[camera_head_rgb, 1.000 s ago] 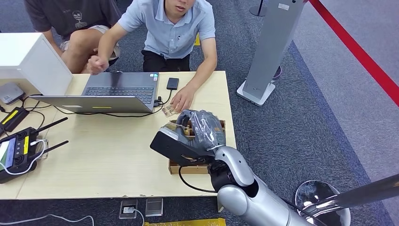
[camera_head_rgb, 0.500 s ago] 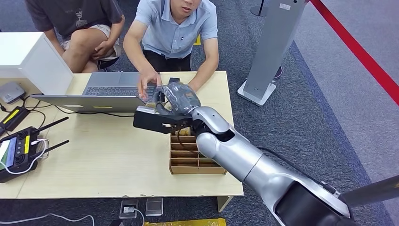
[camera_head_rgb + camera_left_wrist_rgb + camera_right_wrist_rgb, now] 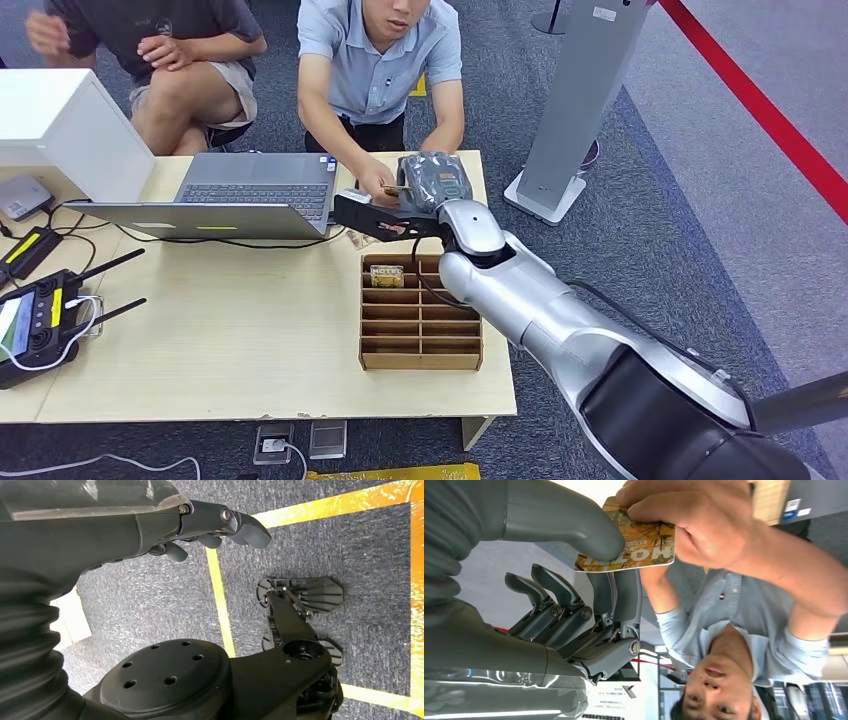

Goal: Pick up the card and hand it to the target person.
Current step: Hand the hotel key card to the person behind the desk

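My right hand pinches the card between thumb and fingers, its long axis running out past my fingertips. Just beyond, the person's hand already grips the card's far end. My left hand hangs at my side, holding nothing.

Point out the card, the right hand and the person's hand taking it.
card (image 3: 644, 550), right wrist view, on its printed face.
right hand (image 3: 594, 555), right wrist view, on the thumb pressing the card.
person's hand (image 3: 694, 515), right wrist view, on the knuckles.
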`<state>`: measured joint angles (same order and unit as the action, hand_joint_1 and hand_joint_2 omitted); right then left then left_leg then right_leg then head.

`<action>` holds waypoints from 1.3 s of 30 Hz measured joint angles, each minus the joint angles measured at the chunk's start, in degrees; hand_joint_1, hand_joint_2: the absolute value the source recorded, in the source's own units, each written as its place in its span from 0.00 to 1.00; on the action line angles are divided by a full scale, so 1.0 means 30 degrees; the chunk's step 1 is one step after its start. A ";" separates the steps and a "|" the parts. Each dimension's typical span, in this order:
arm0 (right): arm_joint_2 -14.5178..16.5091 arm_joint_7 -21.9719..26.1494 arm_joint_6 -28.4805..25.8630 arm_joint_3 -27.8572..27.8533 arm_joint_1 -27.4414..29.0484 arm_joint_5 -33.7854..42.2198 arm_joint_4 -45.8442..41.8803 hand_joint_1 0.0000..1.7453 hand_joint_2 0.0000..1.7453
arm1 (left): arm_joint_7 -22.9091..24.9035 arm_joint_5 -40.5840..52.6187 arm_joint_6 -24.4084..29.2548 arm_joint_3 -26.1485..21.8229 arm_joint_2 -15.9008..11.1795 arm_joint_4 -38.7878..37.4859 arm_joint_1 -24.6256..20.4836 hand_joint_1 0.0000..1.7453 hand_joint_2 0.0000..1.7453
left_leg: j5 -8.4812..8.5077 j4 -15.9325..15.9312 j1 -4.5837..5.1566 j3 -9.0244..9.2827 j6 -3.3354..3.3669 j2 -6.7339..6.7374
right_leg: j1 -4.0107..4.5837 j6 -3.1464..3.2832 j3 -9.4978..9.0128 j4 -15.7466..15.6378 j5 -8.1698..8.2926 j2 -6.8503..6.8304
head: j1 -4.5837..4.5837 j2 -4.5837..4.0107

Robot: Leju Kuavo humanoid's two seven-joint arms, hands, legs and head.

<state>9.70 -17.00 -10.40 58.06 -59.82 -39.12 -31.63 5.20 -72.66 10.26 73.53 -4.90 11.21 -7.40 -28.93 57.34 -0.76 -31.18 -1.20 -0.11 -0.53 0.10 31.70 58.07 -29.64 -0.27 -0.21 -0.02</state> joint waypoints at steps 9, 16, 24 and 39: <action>0.0377 0.0590 -0.0104 0.0005 -0.0343 0.0173 0.0650 0.00 1.00 | -0.0452 0.0096 -0.0077 0.0042 0.0000 0.0000 -0.0118 0.00 1.00 | 0.0001 0.0000 0.0000 -0.0001 0.0000 0.0004 | 0.0000 0.0000 0.0004 0.0001 0.0005 0.0003 | -0.0005 0.0000; 0.0756 0.0771 -0.0244 0.0067 -0.0716 0.0419 0.0973 0.00 1.00 | -0.0579 -0.0073 -0.0044 0.0275 -0.0002 0.0000 -0.0177 0.00 1.00 | 0.0001 0.0000 0.0000 -0.0001 0.0000 0.0004 | 0.0000 0.0000 0.0004 0.0002 0.0005 0.0005 | -0.0007 0.0000; 0.0375 -0.0099 -0.0694 -0.0106 -0.0859 0.1046 0.0051 0.00 1.00 | -0.0413 -0.0528 0.0115 0.0286 -0.0007 -0.0004 0.0094 0.00 1.00 | 0.0001 0.0004 0.0000 0.0006 0.0000 0.0006 | 0.0000 0.0000 0.0007 0.0000 0.0006 0.0007 | -0.0013 0.0000; -0.5074 0.1167 -0.2053 -0.5166 0.9472 0.4987 -1.6546 0.00 1.00 | -0.0477 -0.1517 0.0211 0.0248 -0.0027 -0.0002 0.0500 0.00 1.00 | -0.0033 0.0011 0.0000 0.0038 0.0010 -0.0003 | 0.0001 -0.0010 -0.0023 -0.0053 -0.0002 -0.0001 | -0.0016 0.0000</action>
<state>-5.52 -13.50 -16.56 42.56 -31.40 -24.16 -81.27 3.77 -77.22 10.90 74.27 -4.98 11.21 -5.90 -29.03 57.37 -0.76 -31.07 -1.17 -0.11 -0.52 0.08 31.63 57.91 -29.65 -0.28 -0.26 -0.02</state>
